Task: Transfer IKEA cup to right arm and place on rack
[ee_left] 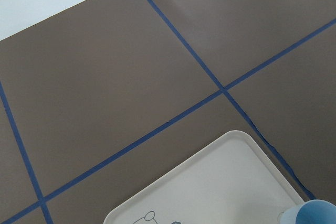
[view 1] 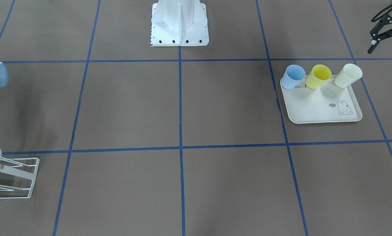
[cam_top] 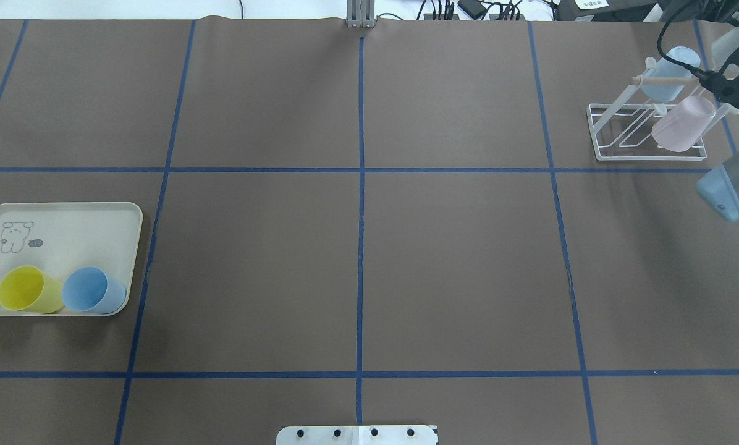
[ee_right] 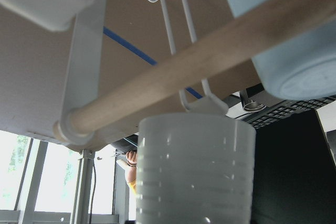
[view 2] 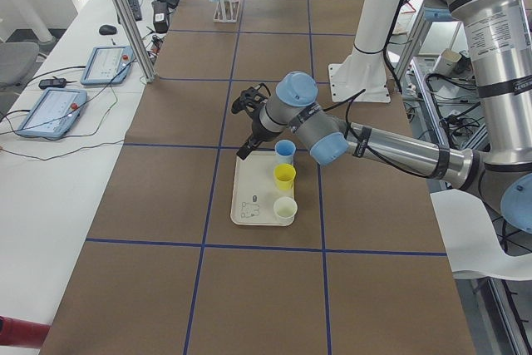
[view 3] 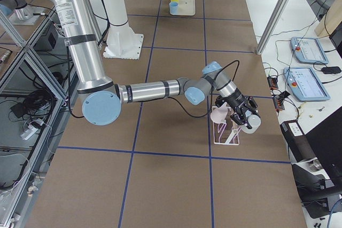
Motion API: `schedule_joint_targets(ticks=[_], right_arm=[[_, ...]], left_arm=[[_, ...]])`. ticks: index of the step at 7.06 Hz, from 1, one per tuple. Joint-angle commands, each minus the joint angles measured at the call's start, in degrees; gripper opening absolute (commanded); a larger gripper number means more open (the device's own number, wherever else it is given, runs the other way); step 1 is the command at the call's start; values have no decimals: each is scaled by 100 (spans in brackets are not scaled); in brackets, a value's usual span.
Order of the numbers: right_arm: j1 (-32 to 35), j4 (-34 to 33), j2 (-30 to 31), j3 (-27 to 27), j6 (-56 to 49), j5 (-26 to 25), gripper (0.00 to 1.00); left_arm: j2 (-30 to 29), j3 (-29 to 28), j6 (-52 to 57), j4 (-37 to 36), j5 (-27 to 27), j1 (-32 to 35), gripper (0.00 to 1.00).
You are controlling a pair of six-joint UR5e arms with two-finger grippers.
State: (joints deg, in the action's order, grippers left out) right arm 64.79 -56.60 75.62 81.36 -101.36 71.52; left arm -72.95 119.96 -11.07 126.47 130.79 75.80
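- Pink cup: it hangs tilted on the rack, on the side of the rack nearer the robot.
- The rack is white wire. It stands in the far right corner of the tabletop, seen from the overhead camera.
- A blue cup hangs on the rack too, on its far side, next to the pink one.
- A wooden stick runs across the top of the rack. Both cups sit close under it in the right wrist camera.
- The right gripper is just beside the top end of the pink cup. I cannot tell if it is touching the cup, or if it is grasping or let go.
- The right arm reaches in from the right edge.
- The left gripper is over on the left, near a cream tray with a bunny drawn on it. Its fingers look spread apart with nothing between them.
- The left arm stretches high over the tabletop near the tray.
- Three cups stand in a row on the tray's near edge: a blue one, a yellow one and a pale one.
- The tabletop is brown with blue tape lines in squares.
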Motion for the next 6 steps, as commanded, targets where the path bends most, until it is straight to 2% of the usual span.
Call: schedule_joint_targets(ticks=[1, 6], right_arm=[[-63, 0, 14, -15, 2, -103, 0], [-160, 9, 14, -86, 29, -235, 0]], left_arm=[[0, -8, 0, 0, -1, -3, 100], [-9, -16, -35, 0, -1, -3, 100]])
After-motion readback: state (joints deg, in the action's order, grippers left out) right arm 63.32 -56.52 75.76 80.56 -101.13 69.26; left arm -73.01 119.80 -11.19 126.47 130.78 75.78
